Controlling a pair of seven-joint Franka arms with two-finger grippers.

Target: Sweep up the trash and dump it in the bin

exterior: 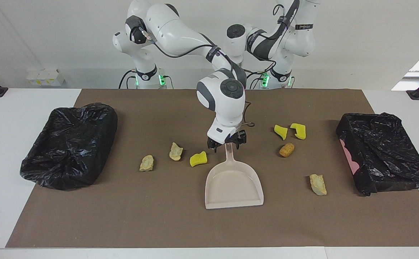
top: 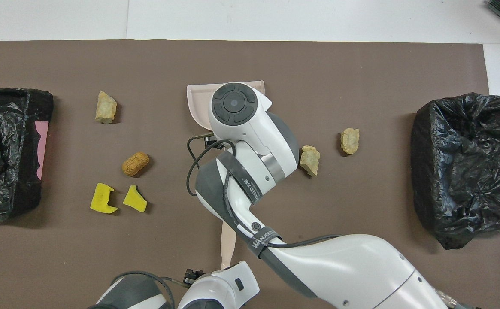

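Nearest the robots, at six o'clock on a dial centred on the dustpan (top: 198, 103) with twelve pointing away from them, the left gripper (top: 191, 274) hangs over the handle end of the brush (top: 228, 240). Its claw is spread and holds nothing.

The trash is seven loose lumps scattered on the brown mat (top: 361, 64). All should be very light. The sponge bits are probably soft and springy, the crusty ones stiff and likely to crumble. Each is small for a pinch, so they are better pushed from the side with the bristles.

- **About eight o'clock:** two bright yellow sponge chunks (top: 103, 198) lie close together, with a golden-brown roll (top: 135, 163) just nearer the pan.
- **About four o'clock:** a third yellow chunk (exterior: 198, 158) and two beige crusty lumps (top: 310, 159) trail toward the right arm's end.
- **At nine o'clock:** a last pale lump (top: 105, 107) lies level with the pan.

The right gripper (exterior: 226, 144) is low over the dustpan's handle. Its fingers are spread to either side and not yet pinching. Black-bagged bins (top: 460, 163) sit at three and nine o'clock, at the table's ends.
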